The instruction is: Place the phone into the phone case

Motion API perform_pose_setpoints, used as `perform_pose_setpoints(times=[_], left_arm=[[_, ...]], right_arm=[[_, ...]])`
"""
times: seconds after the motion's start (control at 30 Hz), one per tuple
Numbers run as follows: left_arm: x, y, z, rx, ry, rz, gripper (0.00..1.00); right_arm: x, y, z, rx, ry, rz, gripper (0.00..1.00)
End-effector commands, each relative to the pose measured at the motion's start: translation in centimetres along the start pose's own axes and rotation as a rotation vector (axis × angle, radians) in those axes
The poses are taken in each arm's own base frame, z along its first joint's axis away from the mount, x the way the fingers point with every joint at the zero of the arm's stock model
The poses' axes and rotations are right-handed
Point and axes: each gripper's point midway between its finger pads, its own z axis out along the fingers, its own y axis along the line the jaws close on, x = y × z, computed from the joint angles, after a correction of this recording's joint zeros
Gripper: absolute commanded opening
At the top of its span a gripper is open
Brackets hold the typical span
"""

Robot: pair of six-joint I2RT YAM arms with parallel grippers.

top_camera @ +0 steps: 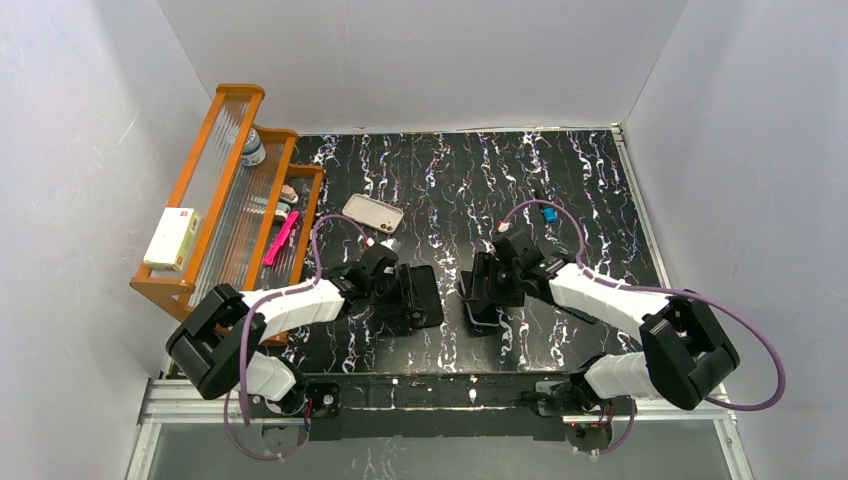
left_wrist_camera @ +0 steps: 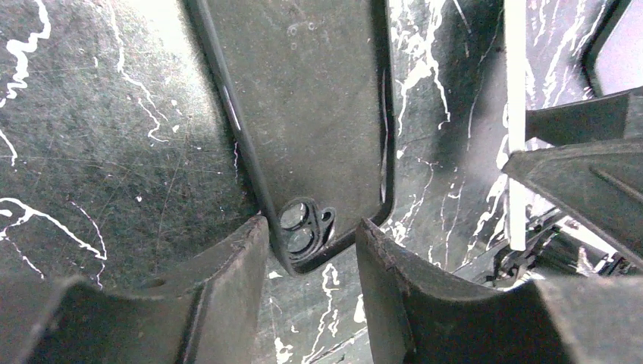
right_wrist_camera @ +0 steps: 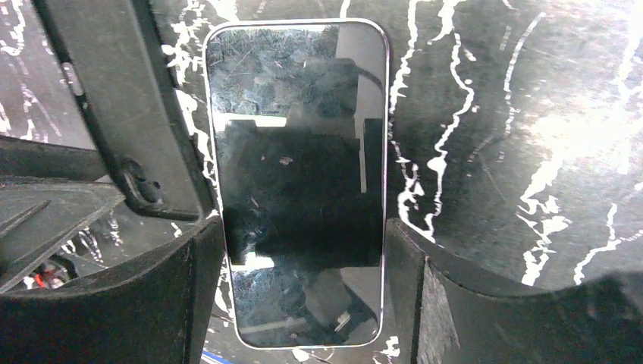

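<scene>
Black fingers of the right gripper (right_wrist_camera: 303, 231) clasp the phone (right_wrist_camera: 296, 114) by its long edges, the left gripper (left_wrist_camera: 311, 235) gapes around a corner of an empty black phone case, and the beige phone case (top_camera: 373, 212) lies well apart farther up the table (top_camera: 600, 200), so the fitting is yet to do.

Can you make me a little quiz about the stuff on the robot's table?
1. True or false: the phone lies screen up between the fingers of the right gripper.
2. Fill in: the orange shelf stands on the robot's ___ side.
3. Where is the pale case? A: in a gripper. B: on the table, not held. C: on the shelf.
Key: 1 true; 2 left; 3 B.
</scene>
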Motion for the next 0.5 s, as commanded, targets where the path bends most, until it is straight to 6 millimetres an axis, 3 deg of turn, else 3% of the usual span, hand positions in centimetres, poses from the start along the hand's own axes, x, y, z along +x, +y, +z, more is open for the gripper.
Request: perform_pose_setpoints(times=[0.0, 0.23, 0.47], left_arm=[[-1.0, -0.2, -1.2, -0.012, -0.059, -0.03, 0.46], [-2.1, 0.7, -1.7, -0.006, -0.074, -0.103, 0.49], [-3.0, 1.4, -1.6, 0.022, -0.082, -0.167, 0.48]], right_arm=[[-1.4, 2.9, -0.3, -0.111, -0.046, 0.014, 0.51], [-1.0, 4.8, 0.1, -0.187, -0.058, 0.039, 0.5], [-2.0, 6.7, -0.7, -0.274, -0.126, 0.069, 0.49]])
